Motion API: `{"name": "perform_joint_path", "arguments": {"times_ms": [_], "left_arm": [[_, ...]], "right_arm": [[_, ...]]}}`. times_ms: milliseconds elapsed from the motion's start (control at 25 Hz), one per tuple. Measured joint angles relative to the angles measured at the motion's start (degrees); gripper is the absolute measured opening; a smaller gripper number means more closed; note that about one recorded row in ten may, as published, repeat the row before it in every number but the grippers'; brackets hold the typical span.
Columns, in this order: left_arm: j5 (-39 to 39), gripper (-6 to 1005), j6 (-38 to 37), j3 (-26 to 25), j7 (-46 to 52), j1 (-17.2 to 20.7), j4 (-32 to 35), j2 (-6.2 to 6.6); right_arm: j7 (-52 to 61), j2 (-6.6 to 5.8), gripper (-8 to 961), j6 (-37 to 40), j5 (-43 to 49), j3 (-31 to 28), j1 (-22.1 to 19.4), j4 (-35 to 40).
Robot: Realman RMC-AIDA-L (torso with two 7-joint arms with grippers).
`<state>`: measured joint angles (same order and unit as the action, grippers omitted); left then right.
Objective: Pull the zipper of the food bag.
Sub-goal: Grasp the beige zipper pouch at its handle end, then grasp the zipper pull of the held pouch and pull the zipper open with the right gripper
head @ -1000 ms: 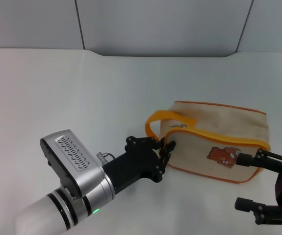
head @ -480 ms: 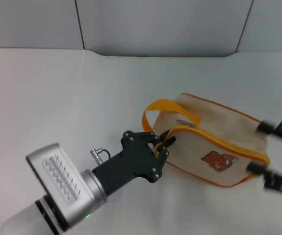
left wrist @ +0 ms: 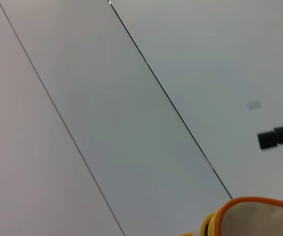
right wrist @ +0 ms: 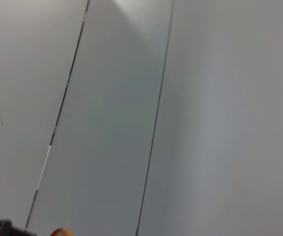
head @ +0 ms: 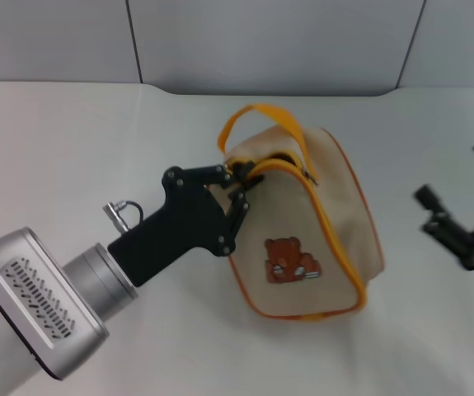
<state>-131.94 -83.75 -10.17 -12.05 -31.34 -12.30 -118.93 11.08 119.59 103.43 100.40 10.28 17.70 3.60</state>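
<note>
The left gripper (head: 238,183) was clenched on the food bag (head: 319,231) at its zipper (head: 307,173) end. The right gripper (head: 459,219) hung released, well apart; next, probably, it must steady the bag.

— What sort of place is shown?

— A robot test bench or lab is suggested. A plain white table (head: 72,140) is seen, bare of any household clutter.

— What else supports that?

— The table is backed by flat grey wall panels (head: 269,41), split by thin dark seams. The same panels and seams are caught by both wrist views (left wrist: 107,123). No domestic or shop fittings are shown, only the staged surface.
</note>
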Motion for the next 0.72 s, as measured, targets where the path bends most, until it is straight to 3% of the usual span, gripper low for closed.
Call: {"name": "perform_joint_path", "arguments": {"times_ms": [320, 720], "left_arm": [[-0.01, 67, -0.81, -0.12, -0.05, -0.94, 1.07, -0.23], [0.42, 65, -0.43, -0.11, -0.08, -0.97, 0.96, -0.24]], "right_arm": [[-29.42, 0.28, 849, -6.42, 0.21, 0.37, 3.53, -14.14], [-35.66, 0.29, 849, -9.65, 0.5, 0.92, 5.95, -15.31]]}}
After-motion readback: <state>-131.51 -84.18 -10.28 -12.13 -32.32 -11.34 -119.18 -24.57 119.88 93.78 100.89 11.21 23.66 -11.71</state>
